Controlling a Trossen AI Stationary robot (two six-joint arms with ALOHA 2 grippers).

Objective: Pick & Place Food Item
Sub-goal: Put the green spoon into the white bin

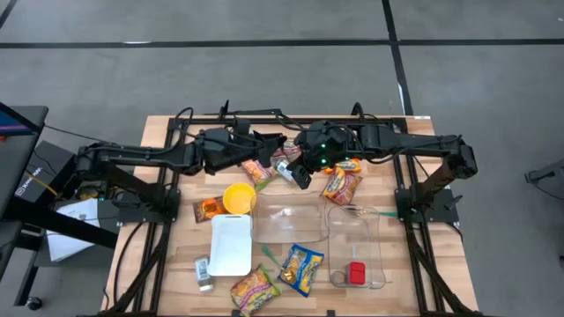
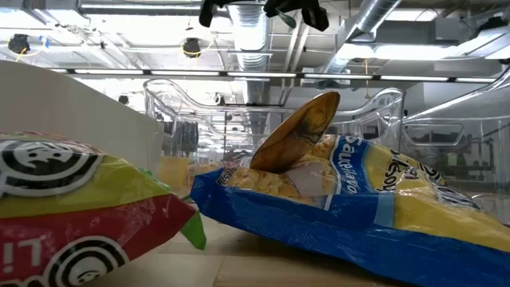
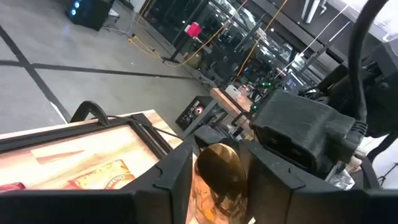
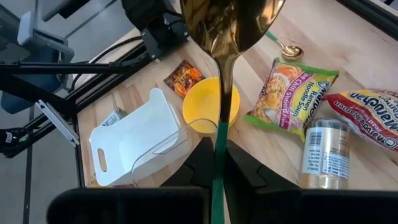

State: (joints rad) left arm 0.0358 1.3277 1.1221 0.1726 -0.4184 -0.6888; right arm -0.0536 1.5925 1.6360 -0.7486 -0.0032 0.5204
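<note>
Both arms meet high over the back of the counter (image 1: 176, 176). The right gripper (image 4: 219, 163) has its jaws clamped on the green handle of a gold spoon (image 4: 231, 25), bowl raised above the noodle packets. The left gripper (image 3: 217, 180) brackets that spoon's bowl, jaws partly apart, contact unclear. Noodle packets (image 4: 296, 94) lie below.

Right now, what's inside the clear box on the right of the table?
Inside the clear box lies a small red thing with a pale ring beside it. The walls are see-through, so nothing hides them.
</note>
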